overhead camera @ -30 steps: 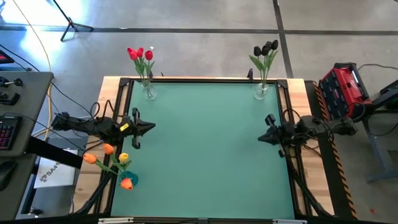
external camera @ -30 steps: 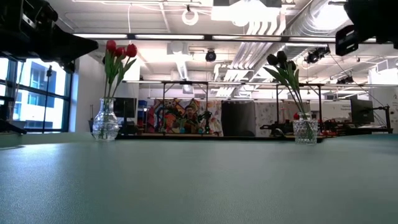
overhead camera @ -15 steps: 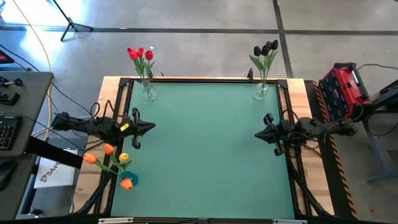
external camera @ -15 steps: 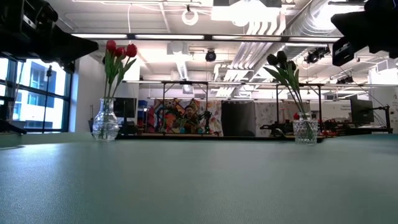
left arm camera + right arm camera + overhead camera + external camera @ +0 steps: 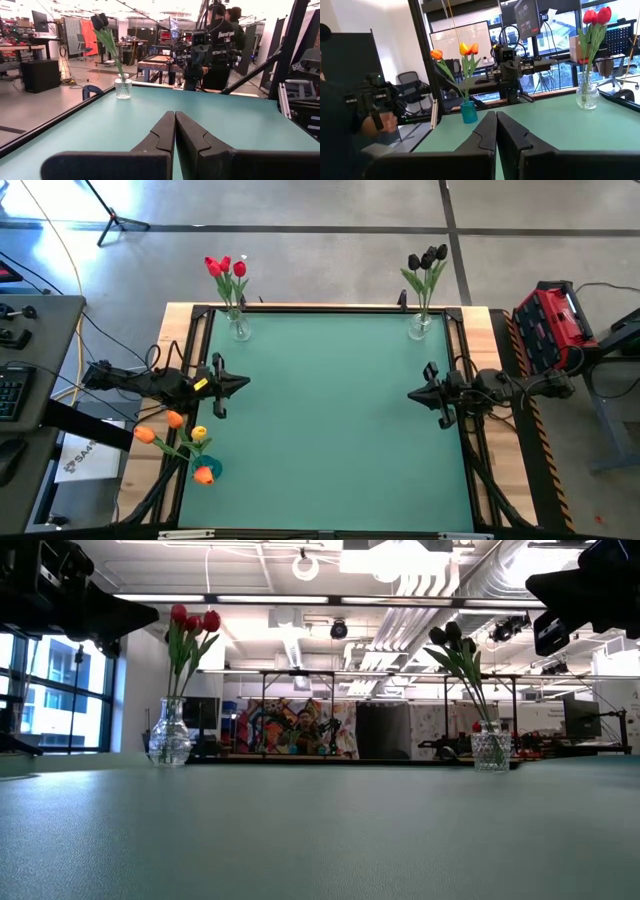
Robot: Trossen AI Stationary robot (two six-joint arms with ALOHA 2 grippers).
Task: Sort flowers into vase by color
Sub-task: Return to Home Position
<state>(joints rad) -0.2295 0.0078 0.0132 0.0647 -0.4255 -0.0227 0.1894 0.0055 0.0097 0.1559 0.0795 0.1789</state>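
Note:
Three red tulips [image 5: 226, 270] stand in a glass vase [image 5: 239, 329] at the table's far left corner. Three dark tulips [image 5: 427, 260] stand in a glass vase [image 5: 419, 328] at the far right corner. Orange and yellow tulips [image 5: 172, 426] stand in a blue vase [image 5: 205, 471] on the green mat at the near left. My left gripper [image 5: 246, 385] is shut and level above the table's left edge. My right gripper [image 5: 409, 394] is shut above the right edge. The two point at each other, with nothing between their fingers [image 5: 175, 120] [image 5: 496, 120].
The green mat [image 5: 330, 420] lies between the two grippers. A black frame rail [image 5: 330, 309] runs around the table. A red case [image 5: 548, 320] stands off the right side. People stand beyond the table [image 5: 220, 45] [image 5: 345, 115].
My right gripper has turned a little, and its tip has swung toward the table's left and far side. It has stayed shut. The flowers and vases have not moved.

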